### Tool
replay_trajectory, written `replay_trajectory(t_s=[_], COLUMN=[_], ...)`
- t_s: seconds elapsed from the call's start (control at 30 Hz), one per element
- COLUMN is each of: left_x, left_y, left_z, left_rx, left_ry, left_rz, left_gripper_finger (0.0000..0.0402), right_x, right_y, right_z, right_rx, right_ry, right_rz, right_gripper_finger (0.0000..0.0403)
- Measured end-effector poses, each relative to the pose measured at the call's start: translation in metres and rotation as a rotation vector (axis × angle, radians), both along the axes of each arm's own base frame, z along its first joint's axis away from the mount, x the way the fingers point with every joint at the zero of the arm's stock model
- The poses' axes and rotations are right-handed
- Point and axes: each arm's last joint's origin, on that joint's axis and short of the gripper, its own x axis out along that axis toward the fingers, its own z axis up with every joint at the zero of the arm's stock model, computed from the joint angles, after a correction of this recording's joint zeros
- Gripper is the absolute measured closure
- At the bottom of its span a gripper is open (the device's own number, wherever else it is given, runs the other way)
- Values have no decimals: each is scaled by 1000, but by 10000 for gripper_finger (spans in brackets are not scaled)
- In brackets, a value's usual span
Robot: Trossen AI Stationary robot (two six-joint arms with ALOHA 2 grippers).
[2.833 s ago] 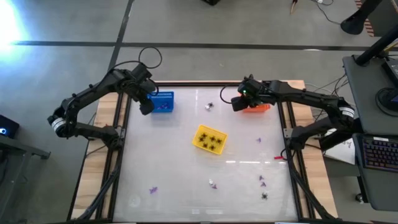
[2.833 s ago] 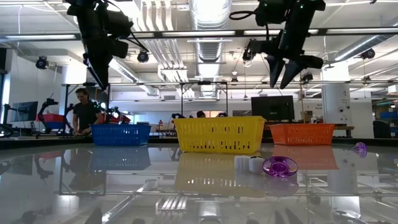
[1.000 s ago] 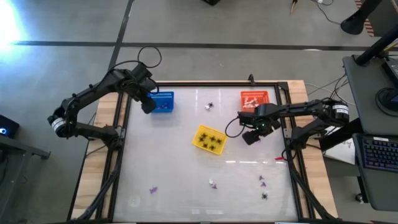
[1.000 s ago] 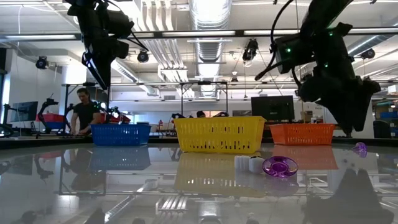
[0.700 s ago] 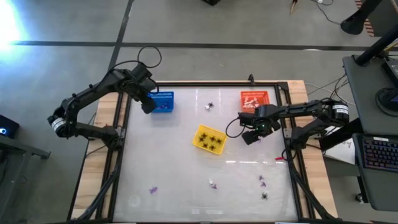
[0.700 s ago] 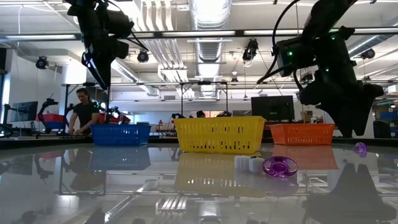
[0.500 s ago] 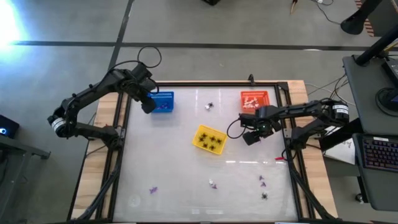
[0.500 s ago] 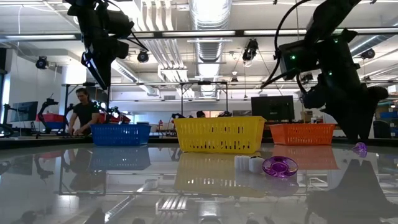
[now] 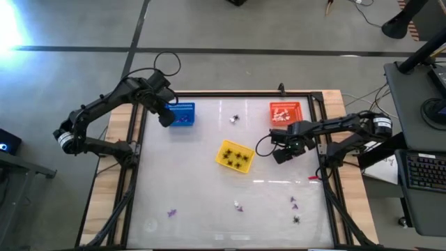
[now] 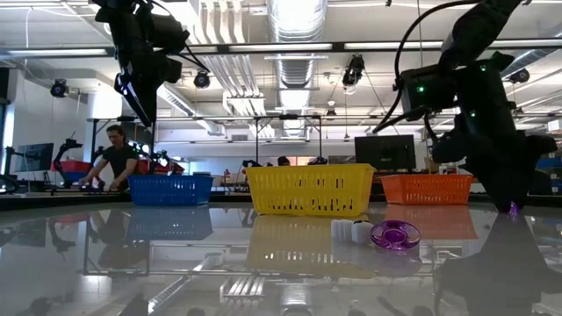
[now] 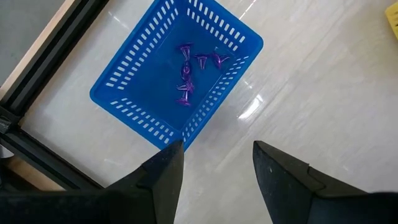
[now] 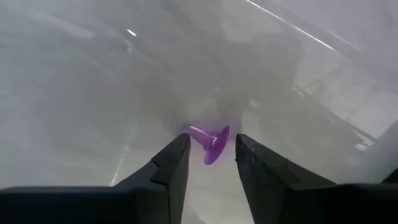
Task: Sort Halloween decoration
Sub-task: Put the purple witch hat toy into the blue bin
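The Halloween decoration lies partly loose on the table and partly in baskets. My right gripper (image 9: 282, 155) points down at the table, open, with one small purple piece (image 12: 208, 142) lying between its fingertips; the low view shows the same piece (image 10: 512, 209) on the tabletop under the fingers. My left gripper (image 11: 214, 168) hangs open above the near edge of the blue basket (image 9: 182, 114), which holds several purple bits (image 11: 186, 74). The yellow basket (image 9: 234, 155) holds black spiders. The orange basket (image 9: 284, 112) holds white bits. My right gripper comes from above with one finger (image 12: 177, 155) at the purple piece's stem end (image 12: 194, 130) and the other beyond its disc end. The piece lies on the table. I cannot tell whether the fingers touch it.
Loose pieces lie at the far middle (image 9: 235, 119), near left (image 9: 171, 213), near middle (image 9: 238, 206) and near right (image 9: 295, 203). A purple disc (image 10: 394, 233) and white bits (image 10: 352, 231) show close in the low view. A black frame (image 9: 136, 139) borders the table.
My right gripper has sunk toward the tabletop, down onto the spot of the purple piece. The left arm has kept still.
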Motion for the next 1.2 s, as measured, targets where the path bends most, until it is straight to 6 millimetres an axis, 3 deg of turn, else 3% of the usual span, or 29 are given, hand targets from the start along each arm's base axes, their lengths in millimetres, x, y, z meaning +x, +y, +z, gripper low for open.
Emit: replay_trajectory(t_s=[0.53,0.97,1.2], left_x=[0,0,-1], left_y=[0,0,-1], left_z=[0,0,0], left_rx=[0,-1,-6], left_ry=[0,2,10], left_rz=[-1,-1,-9], left_gripper_finger=[225,225,225], right_x=[0,13,31], right_y=[0,-4,-8], right_z=[-2,13,35], right_rx=[2,-24,-61], right_ry=[-13,-56,-137], right_rz=[7,40,63], right_gripper_finger=[388,394,394])
